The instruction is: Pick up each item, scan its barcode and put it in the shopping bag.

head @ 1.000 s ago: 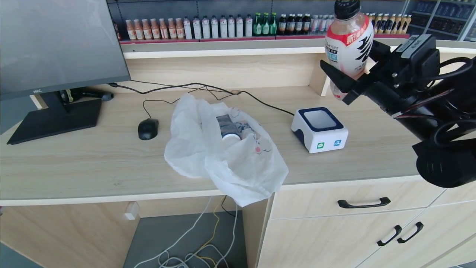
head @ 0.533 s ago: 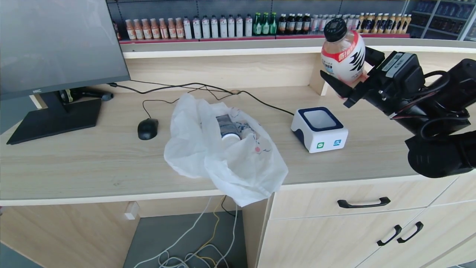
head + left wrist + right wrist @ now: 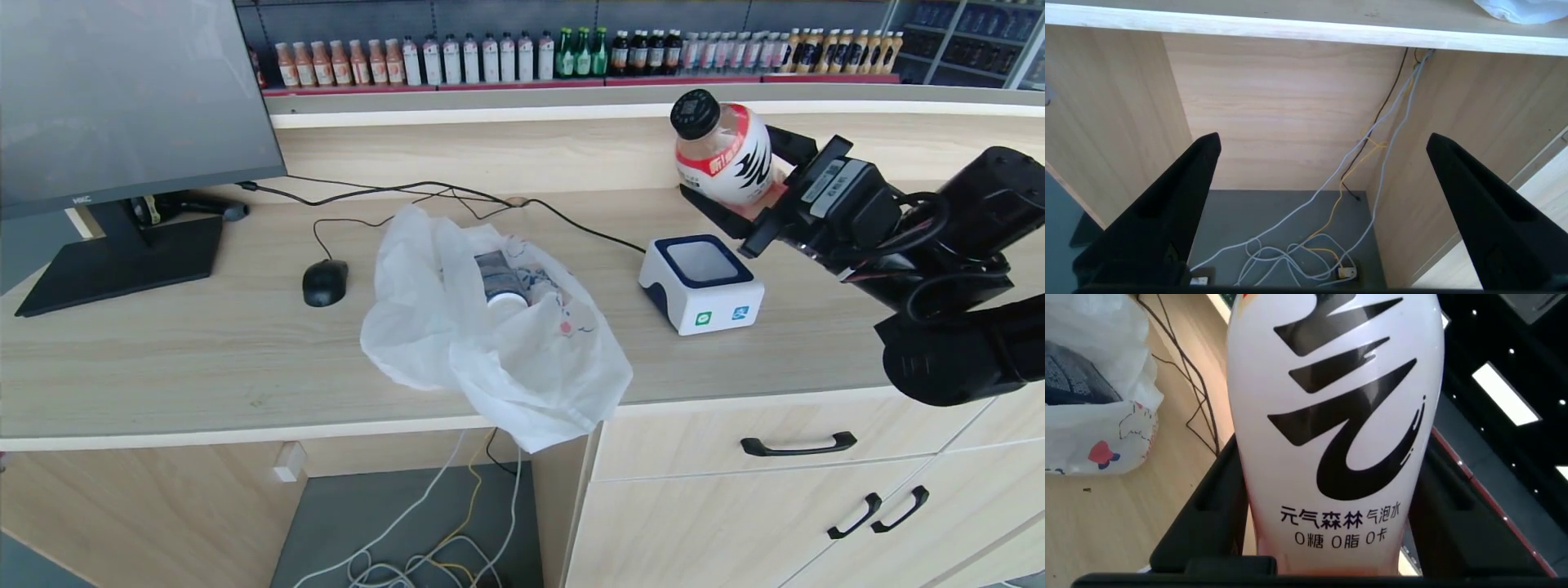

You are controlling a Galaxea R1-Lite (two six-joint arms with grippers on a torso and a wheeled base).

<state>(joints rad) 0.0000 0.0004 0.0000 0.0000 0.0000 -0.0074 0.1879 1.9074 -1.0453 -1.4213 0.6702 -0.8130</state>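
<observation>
1. Right gripper [image 3: 735,175]: we see its fingers [image 3: 712,214] closed on the lower body of the bottle [image 3: 722,151], one on each side. The right wrist view confirms this, with the bottle [image 3: 1335,433] seated between the two black fingers [image 3: 1200,514].

2. Bottle: it is held in the air above the tabletop [image 3: 204,351], just beyond and slightly right of the scanner [image 3: 700,284], and is not touching it. It is tilted, with the black cap [image 3: 695,113] leaning to the left. The label is white with a red band and black strokes.

3. Shopping bag [image 3: 490,343]: the white plastic bag lies crumpled on the tabletop to the left of the scanner, with its near edge hanging over the front of the tabletop. Its mouth is open. Inside we see a dark packet [image 3: 498,273] and a white round cap [image 3: 508,302].

4. Left gripper [image 3: 1323,212]: its fingers [image 3: 1167,220] are spread wide and hold nothing. It sits below tabletop level, facing the open recess under the counter, where loose cables [image 3: 1315,245] lie on the floor.

5. Other items: a black mouse [image 3: 325,282] lies left of the bag. A monitor [image 3: 122,98] stands at the far left. A shelf of drinks [image 3: 571,53] runs along the far wall.
</observation>
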